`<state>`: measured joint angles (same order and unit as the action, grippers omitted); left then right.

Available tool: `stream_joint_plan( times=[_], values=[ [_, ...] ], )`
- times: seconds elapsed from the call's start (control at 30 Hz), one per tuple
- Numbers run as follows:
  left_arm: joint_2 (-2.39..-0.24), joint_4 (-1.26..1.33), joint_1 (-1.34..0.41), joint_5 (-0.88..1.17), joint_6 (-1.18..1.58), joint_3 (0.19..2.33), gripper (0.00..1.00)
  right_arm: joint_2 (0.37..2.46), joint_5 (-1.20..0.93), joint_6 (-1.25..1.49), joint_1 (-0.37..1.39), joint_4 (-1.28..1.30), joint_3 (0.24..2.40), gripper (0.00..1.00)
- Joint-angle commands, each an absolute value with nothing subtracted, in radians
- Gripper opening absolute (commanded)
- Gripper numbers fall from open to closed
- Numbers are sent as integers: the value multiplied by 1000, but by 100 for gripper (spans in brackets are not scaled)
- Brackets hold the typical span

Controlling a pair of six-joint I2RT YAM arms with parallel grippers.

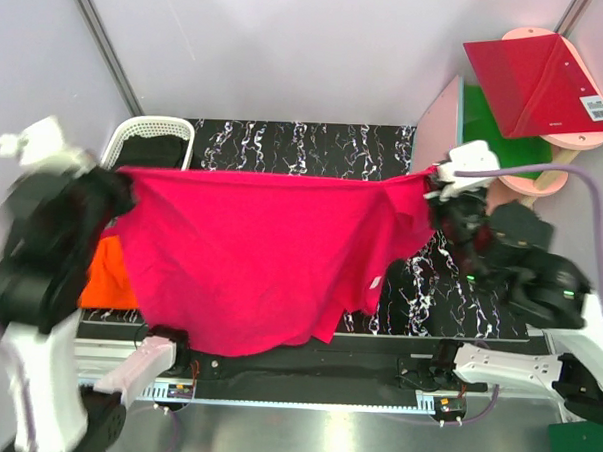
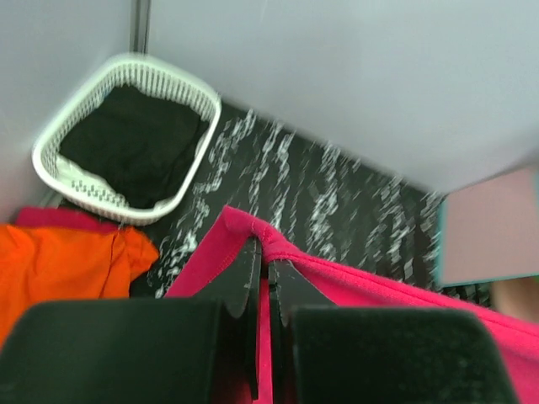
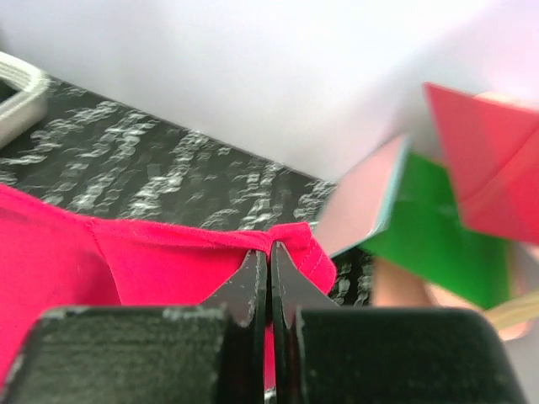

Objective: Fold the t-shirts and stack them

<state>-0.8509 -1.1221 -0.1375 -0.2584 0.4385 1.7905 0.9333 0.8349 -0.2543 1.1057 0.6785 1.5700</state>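
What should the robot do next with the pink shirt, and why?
Probably lower the pink t-shirt flat onto the table: the left end effector and right end effector each pinch its upper edge, so it hangs stretched in the air, unfolded.

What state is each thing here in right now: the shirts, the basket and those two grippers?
pink t-shirt: unfolded, held up spread between both grippers.
orange t-shirt: lying folded at the left.
left gripper: shut on the pink t-shirt's edge.
right gripper: shut on its other end.
white basket: upright, dark cloth inside.
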Motion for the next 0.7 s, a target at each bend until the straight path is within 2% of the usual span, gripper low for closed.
stream_joint_plan(
  times=[0.0, 0.17, 0.37, 0.47, 0.67],
  values=[
    [-1073, -968, -135, -238, 420, 1688, 0, 974, 959, -477, 1027, 244, 1422, 0],
    [-1259, -947, -117, -247, 413, 1710, 0, 1081, 783, -272, 804, 247, 1352, 0],
    [-1497, -930, -68, -206, 416, 1785, 0, 1350, 462, -54, 537, 271, 1391, 0],
    [-1651, -922, -57, -229, 405, 1856, 0, 1515, 280, 20, 425, 275, 1472, 0],
    [-1958, -963, -31, -233, 380, 2073, 0, 1873, 172, 17, 328, 298, 1739, 0]
  ],
)
